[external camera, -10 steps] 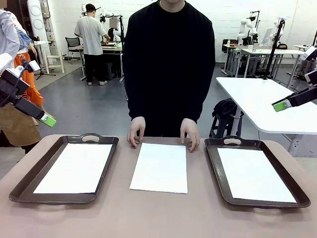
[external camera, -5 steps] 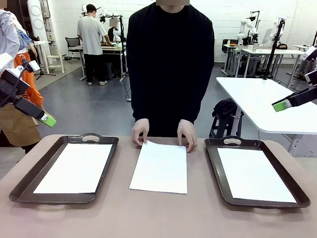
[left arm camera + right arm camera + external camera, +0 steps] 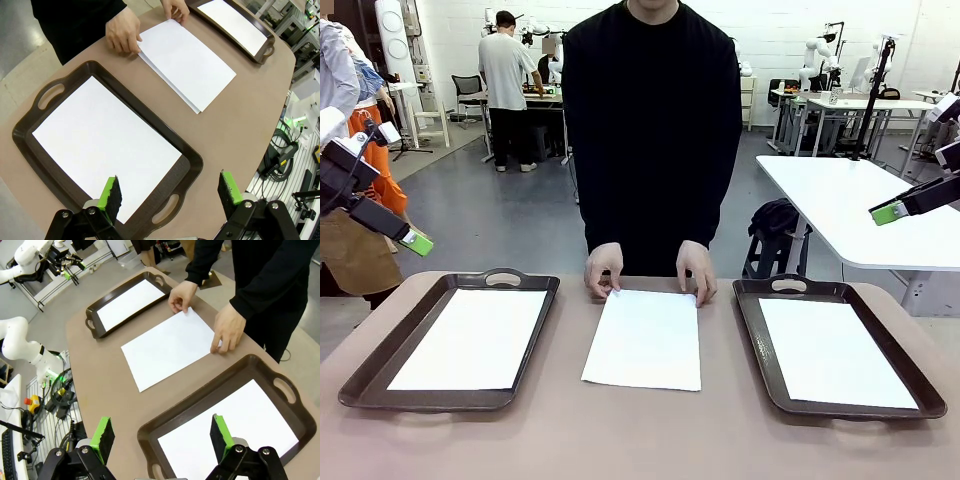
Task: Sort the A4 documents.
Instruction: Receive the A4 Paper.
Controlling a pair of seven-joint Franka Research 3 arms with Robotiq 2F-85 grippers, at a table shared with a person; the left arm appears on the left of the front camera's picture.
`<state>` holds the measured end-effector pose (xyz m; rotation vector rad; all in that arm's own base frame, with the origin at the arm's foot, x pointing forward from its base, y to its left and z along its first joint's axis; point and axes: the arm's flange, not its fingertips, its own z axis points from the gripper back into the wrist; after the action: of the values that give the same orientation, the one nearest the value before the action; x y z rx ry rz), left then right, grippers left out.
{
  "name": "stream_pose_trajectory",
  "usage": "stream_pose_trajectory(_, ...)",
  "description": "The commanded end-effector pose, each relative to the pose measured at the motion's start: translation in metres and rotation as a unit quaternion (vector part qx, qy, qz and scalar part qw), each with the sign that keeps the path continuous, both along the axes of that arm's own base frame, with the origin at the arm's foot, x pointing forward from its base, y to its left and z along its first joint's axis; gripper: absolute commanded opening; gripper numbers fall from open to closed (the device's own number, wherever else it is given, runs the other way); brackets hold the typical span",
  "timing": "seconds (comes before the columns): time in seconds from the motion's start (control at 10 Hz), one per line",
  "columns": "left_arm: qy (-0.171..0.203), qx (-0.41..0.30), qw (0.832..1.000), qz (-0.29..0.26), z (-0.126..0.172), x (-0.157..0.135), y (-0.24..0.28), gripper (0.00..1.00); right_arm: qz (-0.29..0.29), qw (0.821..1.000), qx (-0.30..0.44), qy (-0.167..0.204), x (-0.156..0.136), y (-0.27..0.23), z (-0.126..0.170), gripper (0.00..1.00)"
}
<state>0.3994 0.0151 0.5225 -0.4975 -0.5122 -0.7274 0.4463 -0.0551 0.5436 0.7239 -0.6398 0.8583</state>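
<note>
Sorting looks partway: sheets (image 3: 470,338) fill the nine o'clock tray (image 3: 400,345) and three o'clock tray (image 3: 763,350); the centre stack (image 3: 643,340) waits. Left hand (image 3: 170,186) and right hand (image 3: 161,427) hang parted, empty.

Matt white paper sheets (image 3: 643,338); glossy dark brown plastic-looking trays (image 3: 757,340); smooth matt tabletop (image 3: 650,430).

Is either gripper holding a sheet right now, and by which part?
No. The left gripper and right gripper are both open and empty. The person's one hand and other hand touch the far corners of the middle documents.
</note>
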Motion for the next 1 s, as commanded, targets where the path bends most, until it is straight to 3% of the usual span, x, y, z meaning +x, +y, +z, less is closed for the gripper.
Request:
stream_pose_trajectory(0.0,-0.002,-0.001,1.0,-0.003,-0.0001,-0.0003,0.0013,1.0,-0.001,1.0,0.0,-0.002,0.0013,0.001,0.0001,1.0)
stream_pose_trajectory(0.9,-0.002,-0.001,1.0,-0.003,-0.0001,-0.0003,0.0013,1.0,-0.001,1.0,0.0,-0.002,0.0013,0.001,0.0001,1.0)
